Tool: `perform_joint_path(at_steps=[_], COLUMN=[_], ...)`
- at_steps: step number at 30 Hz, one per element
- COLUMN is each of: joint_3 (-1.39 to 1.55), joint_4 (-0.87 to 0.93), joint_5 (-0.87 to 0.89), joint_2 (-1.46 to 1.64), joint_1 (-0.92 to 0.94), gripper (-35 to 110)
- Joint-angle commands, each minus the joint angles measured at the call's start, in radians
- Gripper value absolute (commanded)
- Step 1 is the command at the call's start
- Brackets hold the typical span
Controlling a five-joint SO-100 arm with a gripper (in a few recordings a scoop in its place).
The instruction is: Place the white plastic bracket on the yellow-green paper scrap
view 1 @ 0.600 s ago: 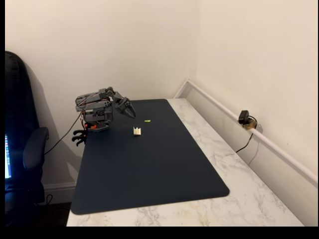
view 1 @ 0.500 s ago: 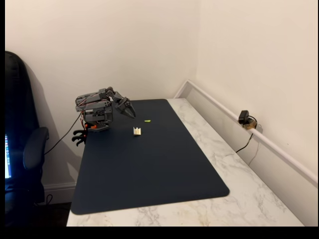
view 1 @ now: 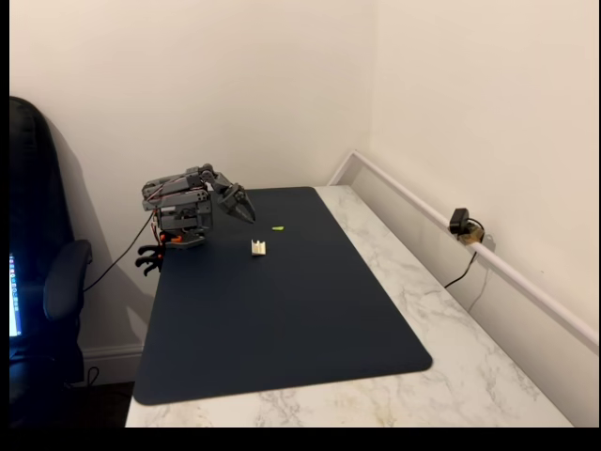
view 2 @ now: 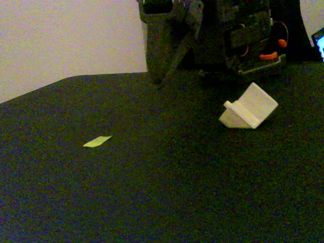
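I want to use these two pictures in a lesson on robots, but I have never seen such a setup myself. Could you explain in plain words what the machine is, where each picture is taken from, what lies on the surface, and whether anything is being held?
The grey machine is a small robot arm, folded at the back of a dark mat on a marble-patterned table. Its gripper, a two-finger pincer, hangs above the mat; whether it is open is too small to tell, and nothing shows in it.

One fixed view looks down across the table from high up. The other sits low near the mat, facing the arm's base.

Two things lie on the mat, apart from each other: the white plastic bracket and the yellow-green paper scrap, a thin flat sliver. The bracket is not yet on the scrap.
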Motion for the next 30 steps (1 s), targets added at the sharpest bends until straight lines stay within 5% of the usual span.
perform_joint_path(at_steps=[1, 24, 30], joint_3=[-0.026, -0.026, -0.083], joint_4=[0.005, 0.005, -0.032], joint_5=[-0.017, -0.014, 0.121], joint_2=[0.032, 0.032, 0.032], joint_1=[-0.003, -0.003, -0.066], gripper=[0, 0, 0])
